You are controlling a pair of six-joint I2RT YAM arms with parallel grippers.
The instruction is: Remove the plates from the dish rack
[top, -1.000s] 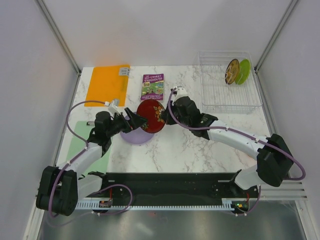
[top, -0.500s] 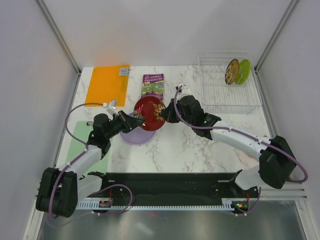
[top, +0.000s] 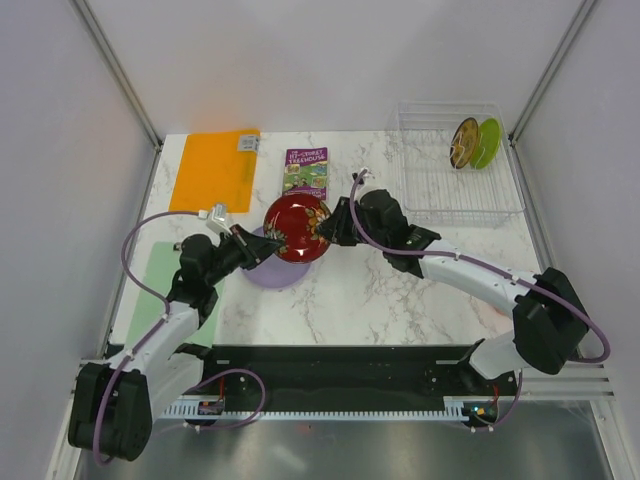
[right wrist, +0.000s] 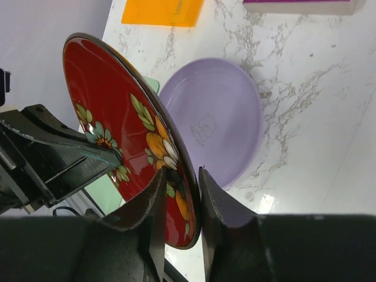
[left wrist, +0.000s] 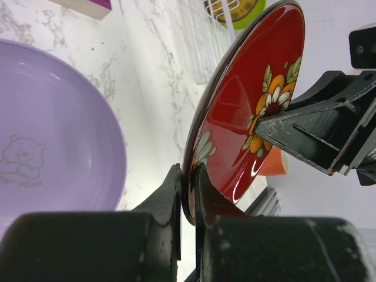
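The red patterned plate [top: 297, 228] hangs on edge above the table, between my two arms. My left gripper [top: 265, 243] is shut on its near rim [left wrist: 189, 188]. From the other side my right gripper [top: 334, 224] straddles the rim [right wrist: 181, 188], jaws slightly parted and open. The large lavender plate [top: 268, 273] lies flat on the marble just below. In the clear dish rack [top: 445, 195] at the back right, the yellow patterned plate [top: 464, 142] and the lime-green plate [top: 488, 143] stand upright.
A purple book [top: 305, 173] lies behind the red plate. An orange mat [top: 215, 170] sits at the back left and a pale green mat [top: 160, 295] at the near left. An orange cup [left wrist: 274, 163] shows behind the plate in the left wrist view.
My left gripper has closed on the red plate's rim. My right gripper, which held the plate, has loosened its jaws. The plate has shifted slightly left and up.
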